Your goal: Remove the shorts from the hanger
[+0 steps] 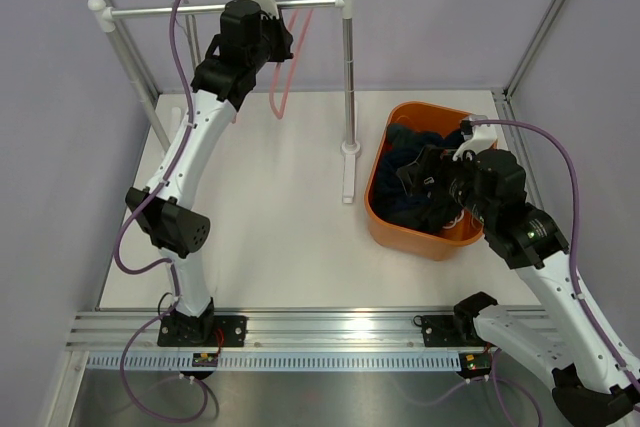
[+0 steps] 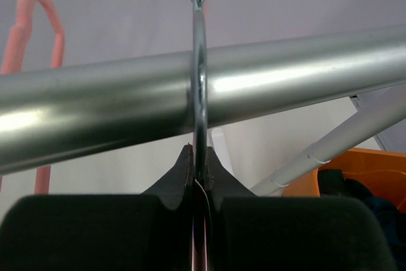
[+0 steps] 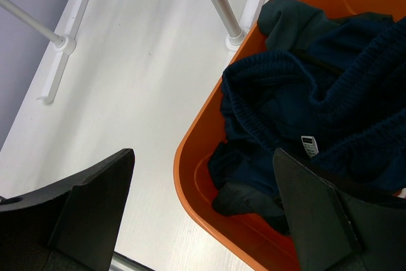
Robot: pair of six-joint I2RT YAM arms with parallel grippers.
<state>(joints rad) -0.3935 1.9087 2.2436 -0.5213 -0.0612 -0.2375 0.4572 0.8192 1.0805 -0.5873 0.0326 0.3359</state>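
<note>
Black fingers of the left gripper [image 2: 200, 157] are pressed together on the thin metal hook [image 2: 199, 61] of the pink hanger [image 1: 283, 67], just under the silver rail [image 2: 304, 74] that the hook curls over. No cloth shows on the hanger; it looks bare. The shorts [image 3: 304, 93] lie as a dark navy and charcoal heap in the orange bin [image 1: 385, 147] on the right side of the table [image 1: 270, 207]. How many pairs are in the heap I cannot tell. The right gripper [image 3: 204, 153] hovers over the bin's near rim with its jaws wide apart and nothing in them.

By my judgement the removal is done or nearly so, with at most the hanger itself left to deal with.

For moving, the hook must rise over the rail before it comes free. The rack's upright post [image 1: 347, 77] stands between hanger and bin, while bare table spreads in front of the rack.
</note>
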